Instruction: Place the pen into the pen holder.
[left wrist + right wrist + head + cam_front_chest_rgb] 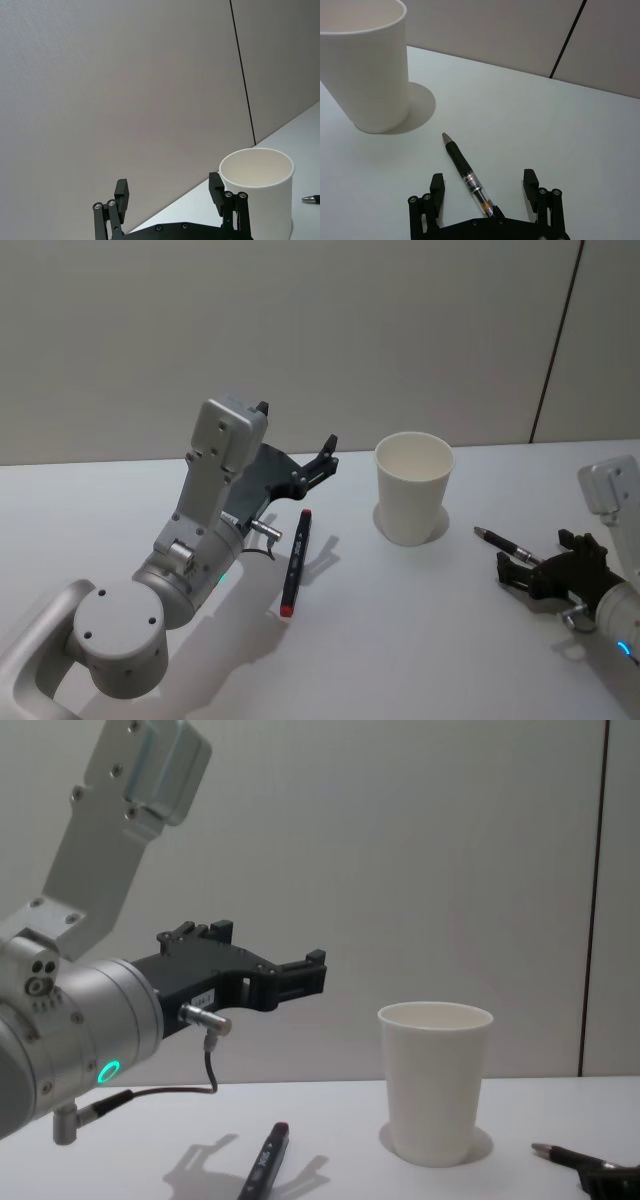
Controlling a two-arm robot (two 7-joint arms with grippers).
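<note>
A pen (465, 172) with a clear barrel and black grip lies on the white table, right of the pen holder (413, 488), a white paper cup standing upright. My right gripper (483, 184) is low over the table and open, its fingers on either side of the pen's rear half without closing on it; the head view shows the right gripper (508, 570) at the pen (500, 542). My left gripper (322, 462) hangs open and empty in the air left of the cup. The left wrist view shows the left gripper (169, 192) with the cup (257, 192) beyond it.
A black marker (295, 560) with a red end lies on the table below the left gripper, also seen as the marker (263, 1160) in the chest view. A grey wall stands close behind the table (420, 640). Bare table lies in front of the cup.
</note>
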